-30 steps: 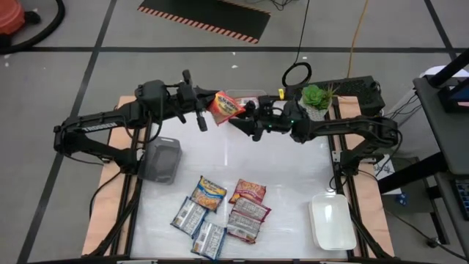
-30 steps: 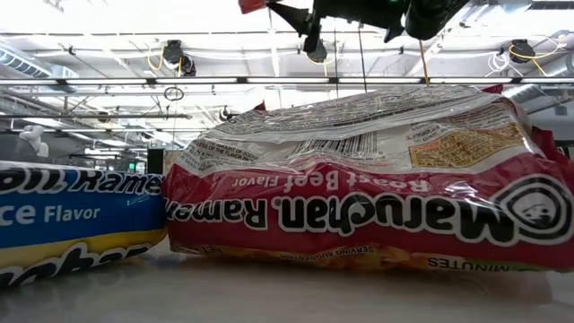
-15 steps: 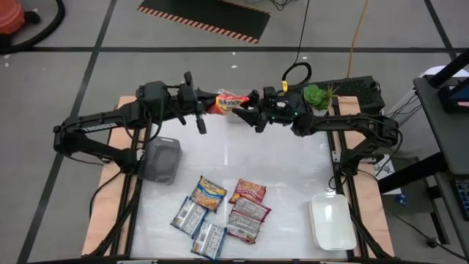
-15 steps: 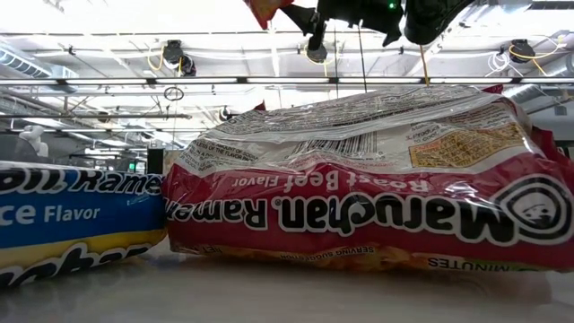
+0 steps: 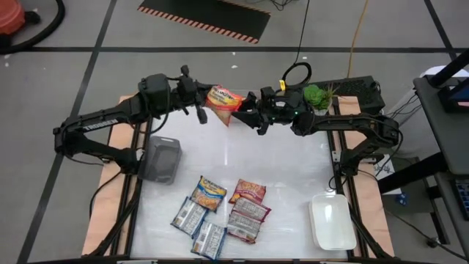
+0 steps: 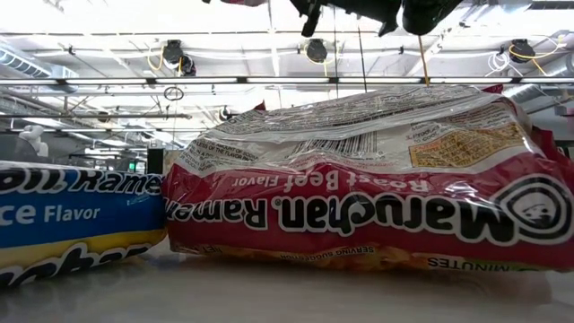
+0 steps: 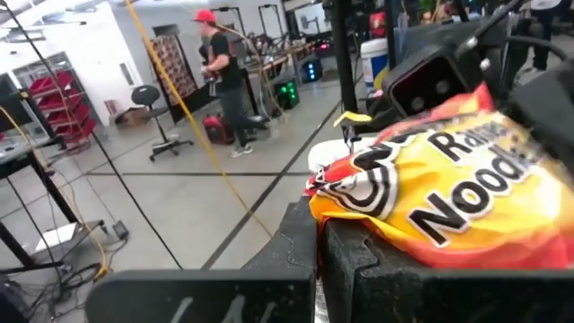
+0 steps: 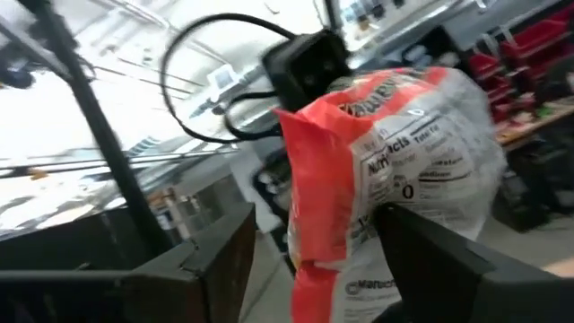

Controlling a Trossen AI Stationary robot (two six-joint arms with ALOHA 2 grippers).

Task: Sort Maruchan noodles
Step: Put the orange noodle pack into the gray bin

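Both arms meet high over the far edge of the table, with an orange packet (image 5: 222, 98) hanging between them. The left gripper (image 5: 199, 103) is clamped shut on the packet's left end. The packet's long axis runs left to right, so its free end points at the right gripper (image 5: 245, 110), whose parted fingers straddle that end; whether they touch it, I can't tell. The other packets (image 5: 220, 209) lie near, close together.
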